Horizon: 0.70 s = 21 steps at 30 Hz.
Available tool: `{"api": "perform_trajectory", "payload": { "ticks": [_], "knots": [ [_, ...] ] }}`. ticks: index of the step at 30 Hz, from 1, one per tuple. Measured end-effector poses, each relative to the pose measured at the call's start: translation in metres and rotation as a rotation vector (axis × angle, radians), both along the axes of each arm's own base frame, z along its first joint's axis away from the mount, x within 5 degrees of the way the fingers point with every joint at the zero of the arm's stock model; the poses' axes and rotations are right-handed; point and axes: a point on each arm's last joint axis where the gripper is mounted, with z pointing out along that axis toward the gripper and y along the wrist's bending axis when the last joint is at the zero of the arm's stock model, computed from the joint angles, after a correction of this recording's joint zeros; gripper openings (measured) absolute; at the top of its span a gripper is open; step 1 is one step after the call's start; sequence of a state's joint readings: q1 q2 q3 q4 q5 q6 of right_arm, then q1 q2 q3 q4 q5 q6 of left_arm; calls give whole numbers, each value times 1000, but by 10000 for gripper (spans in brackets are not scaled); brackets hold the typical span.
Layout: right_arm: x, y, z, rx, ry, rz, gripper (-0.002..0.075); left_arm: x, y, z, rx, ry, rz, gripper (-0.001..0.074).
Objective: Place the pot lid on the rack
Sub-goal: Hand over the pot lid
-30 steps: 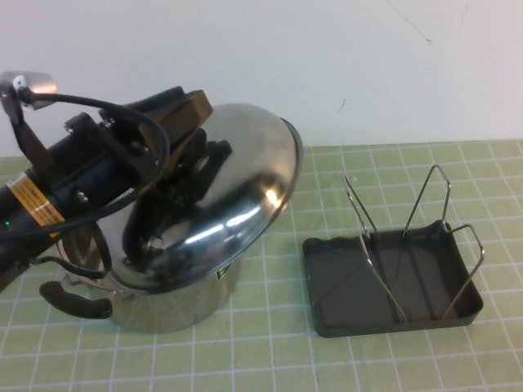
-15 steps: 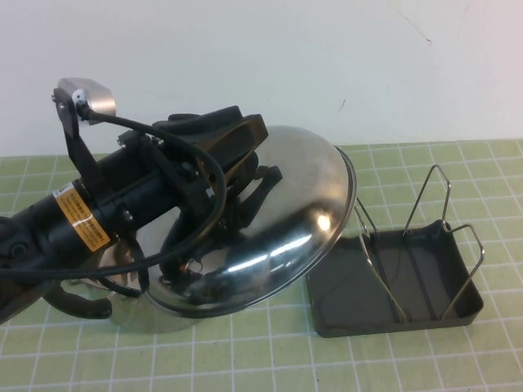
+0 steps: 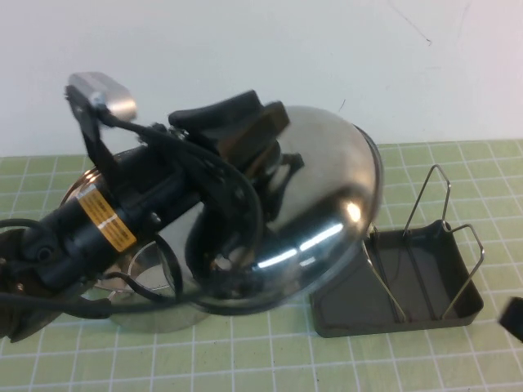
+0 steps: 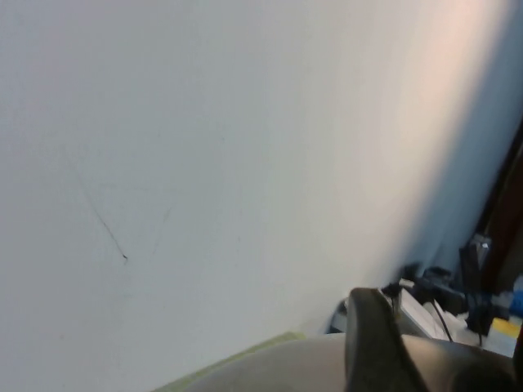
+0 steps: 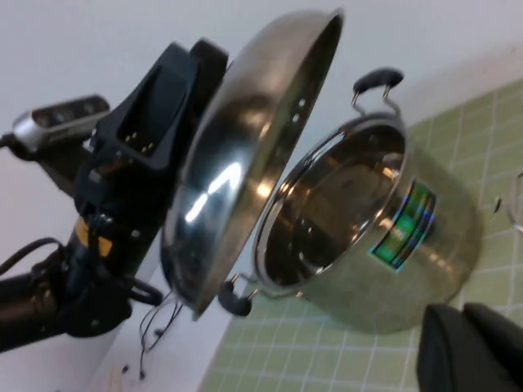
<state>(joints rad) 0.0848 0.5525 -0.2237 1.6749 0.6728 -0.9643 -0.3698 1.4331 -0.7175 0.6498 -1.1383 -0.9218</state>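
Note:
The shiny domed pot lid [image 3: 327,204] hangs tilted nearly on edge in the air, its lower right rim just over the left end of the rack [image 3: 437,196]. My left gripper [image 3: 265,175] is shut on the lid's black knob, which the fingers hide. The rack's wire loops stand on a dark grey tray [image 3: 359,314] at the right. In the right wrist view the lid [image 5: 245,155] shows its hollow side beside the open pot. The left wrist view shows one finger [image 4: 372,343] over the lid's dome [image 4: 270,371]. My right gripper [image 3: 515,318] is shut and empty at the lower right.
The open steel pot [image 5: 384,237] with black handles stands left of the rack, mostly behind my left arm in the high view [image 3: 155,314]. A white wall [image 3: 245,49] closes the back of the green gridded mat [image 3: 327,359].
My left arm has carried the lid rightward off the pot to the rack's left end and tipped it more upright. My right gripper's tip has come into view at the lower right.

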Motion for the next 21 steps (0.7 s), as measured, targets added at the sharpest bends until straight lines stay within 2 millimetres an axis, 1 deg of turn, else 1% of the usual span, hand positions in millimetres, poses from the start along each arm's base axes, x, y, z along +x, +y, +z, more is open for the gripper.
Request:
{"api": "perform_trajectory", "payload": {
  "ticks": [2,3,4,6,9,11,13,15,19,21],
  "knots": [
    [15,7,5,-14,30,87,43,-3,-4,-2,31,-17,-26,313],
    [23,11,10,-12,34,140,78,-4,-5,-3,50,-27,-38,313],
    [30,14,16,-9,29,184,125,-5,-6,-3,60,-33,-44,313],
    [47,21,25,14,32,290,244,-5,-6,-4,69,-38,-49,313],
    [73,28,32,50,50,398,410,-5,-6,-4,71,-39,-49,313],
    [91,31,30,69,85,432,475,-5,-6,-4,72,-40,-51,313],
    [106,33,28,83,110,451,507,-5,-6,-4,74,-41,-52,313],
    [121,35,23,90,140,459,521,-5,-6,-4,74,-41,-52,313],
    [138,46,19,91,165,497,526,-5,-6,-4,74,-42,-51,313],
    [143,56,22,80,141,535,527,-5,-6,-4,75,-44,-51,313]
  ]
}}
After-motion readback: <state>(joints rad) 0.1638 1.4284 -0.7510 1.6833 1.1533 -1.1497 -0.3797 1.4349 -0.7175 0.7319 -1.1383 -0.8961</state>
